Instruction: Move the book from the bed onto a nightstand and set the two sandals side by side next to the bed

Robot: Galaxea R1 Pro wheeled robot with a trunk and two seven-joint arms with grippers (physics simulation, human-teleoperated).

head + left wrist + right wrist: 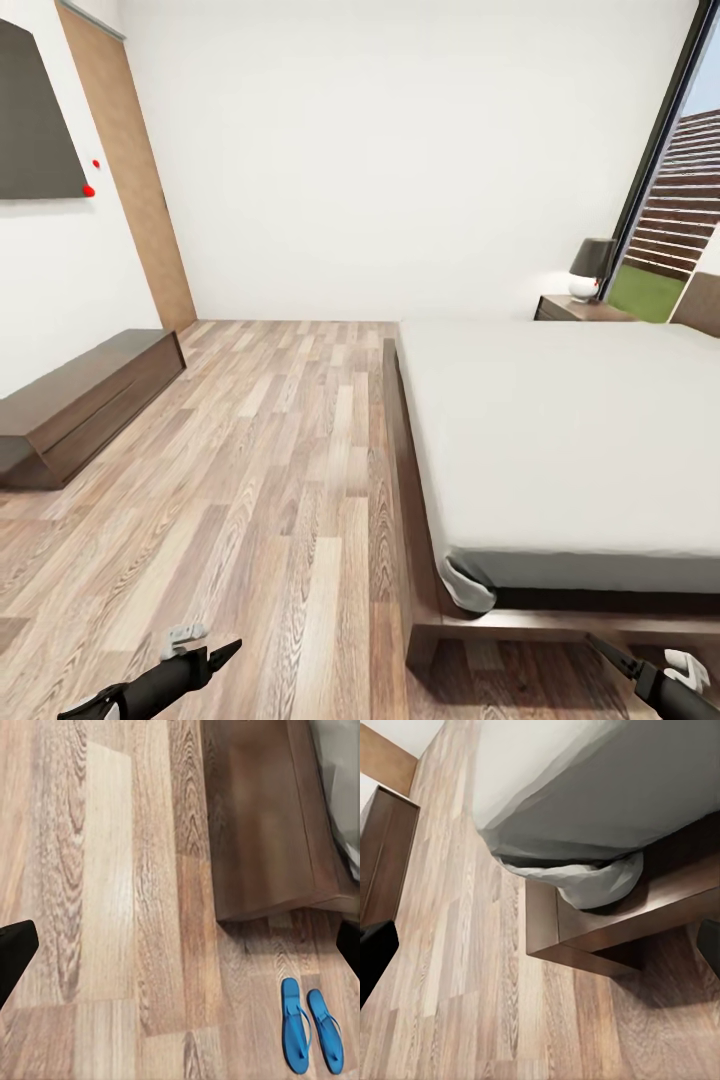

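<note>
- Where the head view looks down the bedroom, the bed (pixel 560 440) fills the right side, its dark frame edge running up the middle of the floor (pixel 270 480).
- A wide strip of bare planks lies between that edge and the low bench (pixel 80 400) by the left wall.
- The nightstand (pixel 580 308), with a lamp (pixel 590 268) on it, stands beyond the bed's far side, by the window.
- The two sandals (pixel 311 1025) lie side by side on the floor, near the frame's corner.
- The left gripper (pixel 200 650) and right gripper (pixel 650 672) hang low and empty; whether their jaws are spread cannot be told.
</note>
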